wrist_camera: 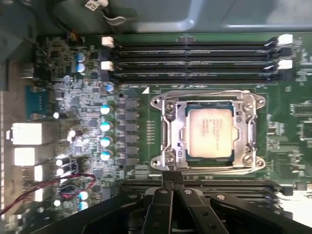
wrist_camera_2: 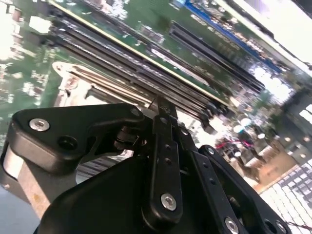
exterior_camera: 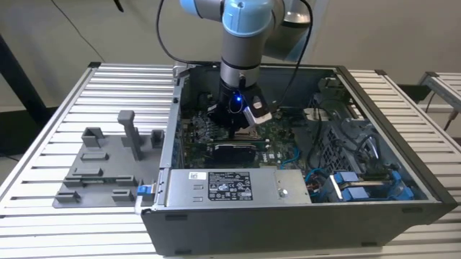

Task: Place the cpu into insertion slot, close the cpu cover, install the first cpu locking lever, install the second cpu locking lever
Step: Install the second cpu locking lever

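1. CPU (wrist_camera: 209,132) sits flat inside the insertion slot (wrist_camera: 168,134), near the middle of the green motherboard (wrist_camera: 292,141); its pale metal top shows through the square window, so the placing step looks done.
2. The cpu cover (wrist_camera: 179,113) lies down over the chip as a silver frame, and I judge it is closed, because the chip's edges are under the frame.
3. Thin wire levers (wrist_camera: 214,92) run along the 2 long sides of the frame; whether they are hooked under their catches I cannot tell.
4. The gripper (wrist_camera: 168,178) hangs just beside the socket edge that faces the dark memory slots (wrist_camera: 195,63). Its black fingers (wrist_camera_2: 163,146) are pressed together with nothing between them, which seems a good shape for pushing a thin lever.
5. In the exterior view the arm (exterior_camera: 241,59) reaches straight down into the open computer case (exterior_camera: 288,221), which lies on the slatted table (exterior_camera: 58,108), beside a grey fixture (exterior_camera: 108,162).
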Motion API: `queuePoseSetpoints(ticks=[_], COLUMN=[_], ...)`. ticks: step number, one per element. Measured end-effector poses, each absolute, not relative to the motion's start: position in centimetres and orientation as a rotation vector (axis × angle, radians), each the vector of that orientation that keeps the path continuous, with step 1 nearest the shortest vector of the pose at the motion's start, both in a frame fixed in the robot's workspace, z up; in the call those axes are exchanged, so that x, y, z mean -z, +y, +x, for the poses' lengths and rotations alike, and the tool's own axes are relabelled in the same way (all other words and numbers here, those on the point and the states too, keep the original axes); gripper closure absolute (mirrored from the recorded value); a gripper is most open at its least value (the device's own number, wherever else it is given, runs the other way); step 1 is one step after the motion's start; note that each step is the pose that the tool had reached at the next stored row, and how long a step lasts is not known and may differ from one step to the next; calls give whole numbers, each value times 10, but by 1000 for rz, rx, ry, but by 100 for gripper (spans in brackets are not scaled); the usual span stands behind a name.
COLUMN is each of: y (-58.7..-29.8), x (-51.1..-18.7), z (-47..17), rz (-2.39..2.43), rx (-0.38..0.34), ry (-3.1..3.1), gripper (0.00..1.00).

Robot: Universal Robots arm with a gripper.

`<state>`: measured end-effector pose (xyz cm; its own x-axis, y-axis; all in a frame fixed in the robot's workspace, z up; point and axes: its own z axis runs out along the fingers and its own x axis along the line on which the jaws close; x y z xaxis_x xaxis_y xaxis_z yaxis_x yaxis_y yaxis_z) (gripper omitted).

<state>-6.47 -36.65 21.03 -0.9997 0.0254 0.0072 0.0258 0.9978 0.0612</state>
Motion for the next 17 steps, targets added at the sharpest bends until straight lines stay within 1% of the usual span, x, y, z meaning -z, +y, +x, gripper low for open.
queuePoseSetpoints(ticks=[8, 17], y=[-366, -366], x=[-217, -256], z=[-65, -65], rz=[-52, -52], rx=[108, 109], ry=[-3157, -3157], gripper=[89, 89])
